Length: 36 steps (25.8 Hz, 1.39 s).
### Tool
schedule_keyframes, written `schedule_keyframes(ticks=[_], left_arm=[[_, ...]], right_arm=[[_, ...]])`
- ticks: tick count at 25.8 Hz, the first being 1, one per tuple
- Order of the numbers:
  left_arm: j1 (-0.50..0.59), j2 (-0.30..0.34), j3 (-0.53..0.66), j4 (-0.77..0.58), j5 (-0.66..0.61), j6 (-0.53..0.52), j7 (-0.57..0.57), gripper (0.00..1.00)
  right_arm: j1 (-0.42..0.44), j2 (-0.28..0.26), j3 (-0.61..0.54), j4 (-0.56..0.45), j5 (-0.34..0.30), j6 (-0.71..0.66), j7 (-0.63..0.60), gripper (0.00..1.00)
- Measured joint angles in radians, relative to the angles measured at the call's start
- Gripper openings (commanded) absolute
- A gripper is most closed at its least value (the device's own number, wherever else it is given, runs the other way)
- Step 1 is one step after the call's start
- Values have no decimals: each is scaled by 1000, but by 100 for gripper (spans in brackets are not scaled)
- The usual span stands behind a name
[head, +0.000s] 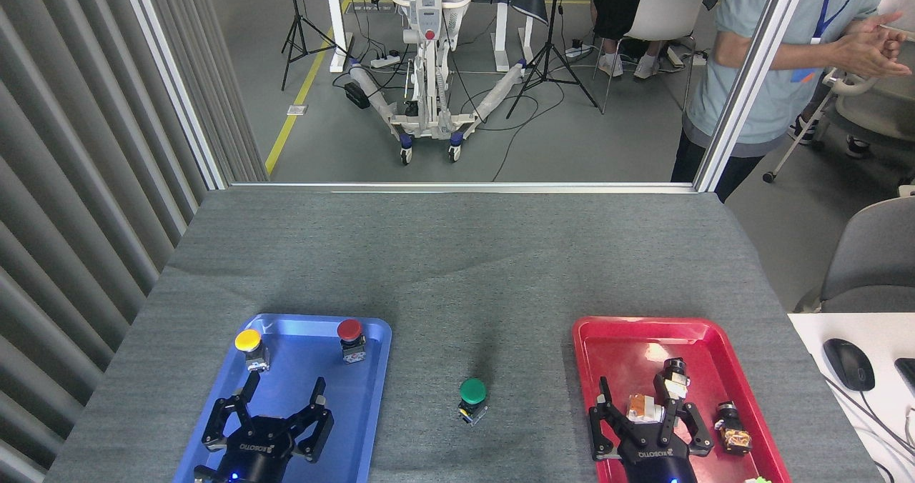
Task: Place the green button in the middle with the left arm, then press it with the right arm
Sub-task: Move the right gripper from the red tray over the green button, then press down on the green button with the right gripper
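Both jaws well apart from green button (472,392).

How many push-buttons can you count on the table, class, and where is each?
3. The yellow button and red button stand at the blue tray's far end; the green button stands on the grey cloth between the trays.

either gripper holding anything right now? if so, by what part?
Nothing held. Left gripper open over the blue tray; right gripper open; green button stands free.
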<state>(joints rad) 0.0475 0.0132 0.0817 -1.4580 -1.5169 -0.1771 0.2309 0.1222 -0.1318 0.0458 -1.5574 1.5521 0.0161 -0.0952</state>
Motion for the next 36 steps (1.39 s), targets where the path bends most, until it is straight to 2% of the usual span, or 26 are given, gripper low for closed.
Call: schedule_keyframes(ticks=[7, 11, 19, 25, 27, 36], left_arm=[[9, 7, 64, -10, 48, -3, -5, 100], [9, 9, 68, -5, 51, -4, -6, 100], [7, 9, 69, 0, 52, -5, -6, 100], [4, 10, 69, 3, 52, -5, -6, 100], [4, 10, 69, 3, 51, -6, -6, 100], [8, 10, 68, -9, 50, -7, -3, 100]], right_arm=[[-4, 17, 36, 0, 31, -53, 0, 25], [-10, 27, 73, 0, 54, -58, 0, 17], [-40, 44, 139, 8, 63, -55, 5, 13], [-72, 56, 200, 24, 81, -49, 13, 5], [-87, 60, 222, 37, 85, -47, 16, 2], [-158, 89, 309, 136, 89, -16, 48, 2]])
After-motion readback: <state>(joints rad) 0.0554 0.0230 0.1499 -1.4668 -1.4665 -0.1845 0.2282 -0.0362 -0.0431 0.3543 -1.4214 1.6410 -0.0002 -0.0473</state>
